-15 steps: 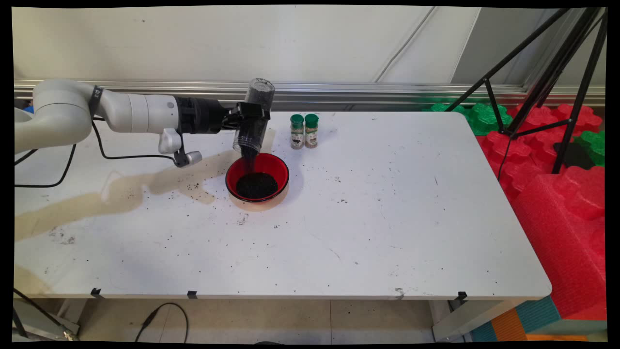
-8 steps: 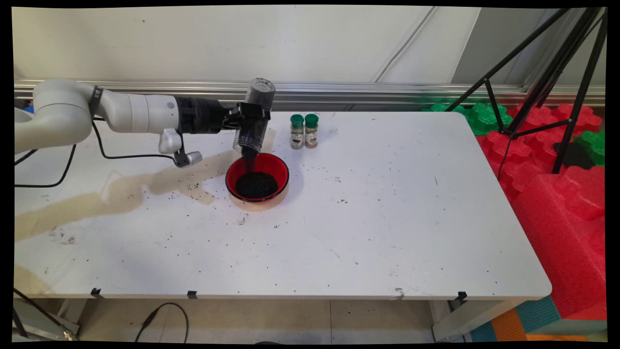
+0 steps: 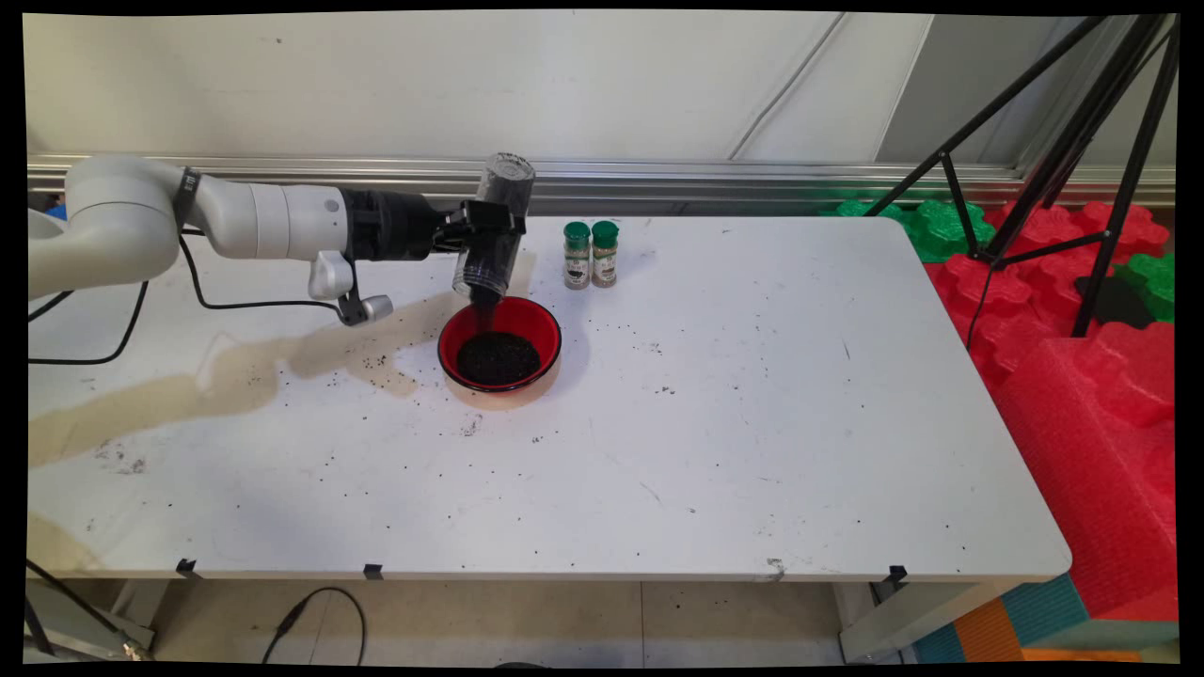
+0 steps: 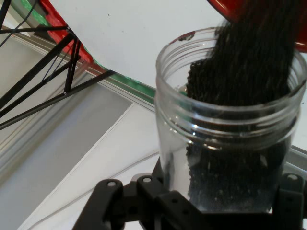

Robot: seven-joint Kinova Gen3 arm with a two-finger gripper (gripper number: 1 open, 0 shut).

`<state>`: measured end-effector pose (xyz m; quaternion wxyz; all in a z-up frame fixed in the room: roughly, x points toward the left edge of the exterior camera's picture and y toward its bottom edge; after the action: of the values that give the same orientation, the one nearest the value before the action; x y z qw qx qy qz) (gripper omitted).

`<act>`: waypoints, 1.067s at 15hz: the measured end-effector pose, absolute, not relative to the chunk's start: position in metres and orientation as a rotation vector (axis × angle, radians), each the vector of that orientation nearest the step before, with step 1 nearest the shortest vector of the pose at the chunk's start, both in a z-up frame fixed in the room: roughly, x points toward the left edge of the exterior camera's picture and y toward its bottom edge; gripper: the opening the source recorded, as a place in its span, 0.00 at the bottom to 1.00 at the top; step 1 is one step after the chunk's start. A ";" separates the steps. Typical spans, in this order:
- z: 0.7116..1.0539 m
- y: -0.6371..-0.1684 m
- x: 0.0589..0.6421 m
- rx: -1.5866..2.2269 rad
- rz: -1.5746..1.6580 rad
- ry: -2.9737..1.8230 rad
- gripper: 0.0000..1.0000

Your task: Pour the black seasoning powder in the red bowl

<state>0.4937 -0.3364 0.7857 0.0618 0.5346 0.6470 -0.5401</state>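
My gripper (image 3: 491, 226) is shut on a clear plastic jar (image 3: 495, 226), held upside down and tilted, its mouth pointing down over the red bowl (image 3: 541, 324). Black grains stream from the jar's mouth into the bowl, where a dark heap (image 3: 498, 357) lies. In the hand view the jar (image 4: 225, 139) fills the right side, its threaded mouth open, with black grains (image 4: 249, 67) sliding out toward the red bowl (image 4: 230, 9) at the top edge. My gripper (image 4: 206, 201) grips the jar's body around the middle.
Two small spice bottles (image 3: 590, 254) with green caps stand just right of the jar, behind the bowl. Spilled black grains dot the table (image 3: 752, 395) near the bowl. A black tripod (image 3: 1063, 160) and red and green foam blocks (image 3: 1082, 376) stand at the right.
The jar stays tipped over the bowl and grains keep pouring; the heap in the bowl has grown slightly. The arm has hardly moved.
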 end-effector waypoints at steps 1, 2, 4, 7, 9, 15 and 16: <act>0.786 -0.336 0.494 1.617 -1.633 1.956 0.00; 0.785 -0.336 0.494 1.617 -1.632 1.956 0.00; 0.785 -0.336 0.494 1.617 -1.632 1.957 0.00; 0.785 -0.336 0.493 1.614 -1.632 1.964 0.00; 0.784 -0.336 0.493 1.613 -1.632 1.969 0.00; 0.783 -0.335 0.493 1.592 -1.642 2.029 0.00; 0.782 -0.335 0.493 1.583 -1.646 2.054 0.00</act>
<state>0.4931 -0.3347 0.7822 0.0350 0.5150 0.6683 -0.5356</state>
